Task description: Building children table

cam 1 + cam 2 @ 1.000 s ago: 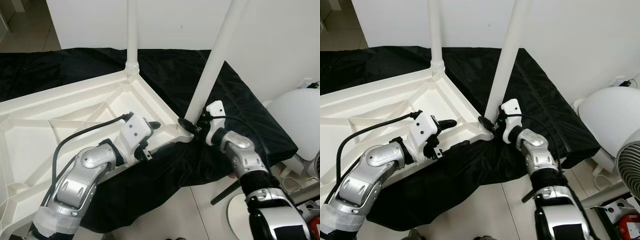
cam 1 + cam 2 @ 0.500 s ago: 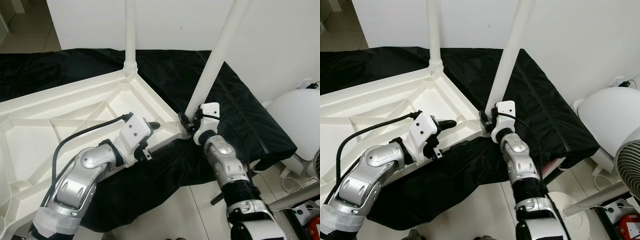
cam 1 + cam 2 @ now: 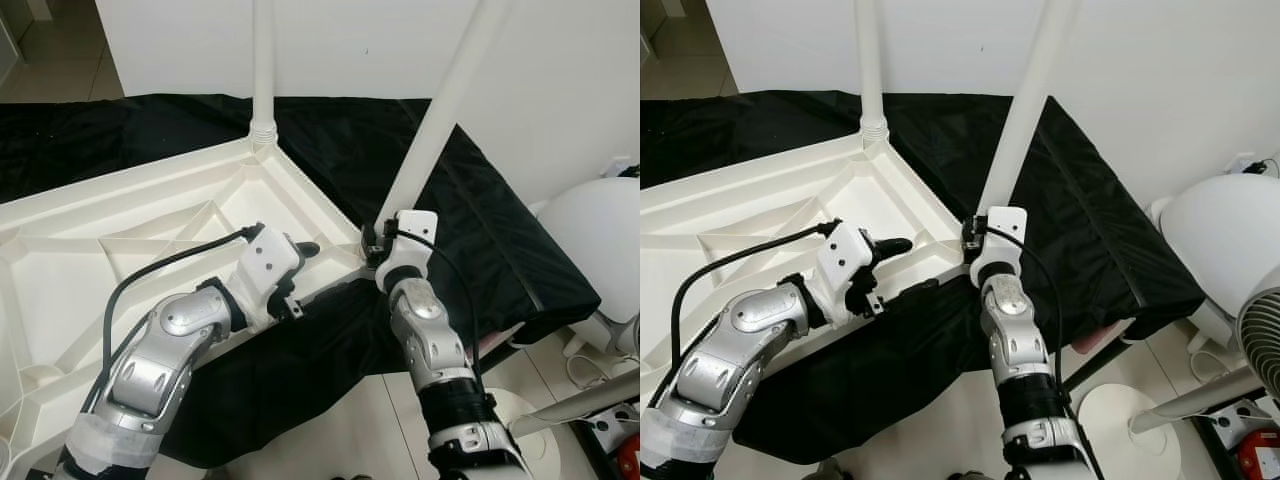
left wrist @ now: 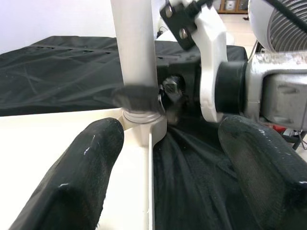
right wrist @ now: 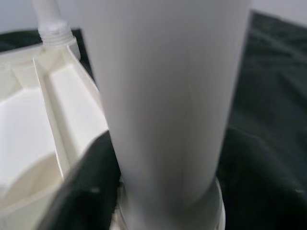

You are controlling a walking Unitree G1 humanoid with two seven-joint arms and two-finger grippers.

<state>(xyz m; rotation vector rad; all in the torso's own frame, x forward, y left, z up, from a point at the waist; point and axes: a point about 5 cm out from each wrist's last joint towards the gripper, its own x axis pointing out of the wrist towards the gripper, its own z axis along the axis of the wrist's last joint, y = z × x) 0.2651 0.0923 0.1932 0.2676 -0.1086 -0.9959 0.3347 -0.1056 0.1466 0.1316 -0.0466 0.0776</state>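
White children's table — lying upside down on a black cloth, ribbed underside facing up; one corner points toward the robot.

Far leg — white tube, standing upright in the far corner socket.

Near leg — white tube seated in the near corner socket, leaning to the right as it rises.

Right hand — forearm raised steeply from below, wrist bent toward the near corner; black fingers clamped around the base of the near leg, just above the socket; the wrist view looks at the tube from the side.

Left hand — arm bent at the elbow, forearm laid across the table's near edge, pointing at the same corner; fingers spread apart, one over the white rim, the other over the cloth; nothing between them; fingertips just short of the socket.

White fan — on the floor at the right, beside the cloth.
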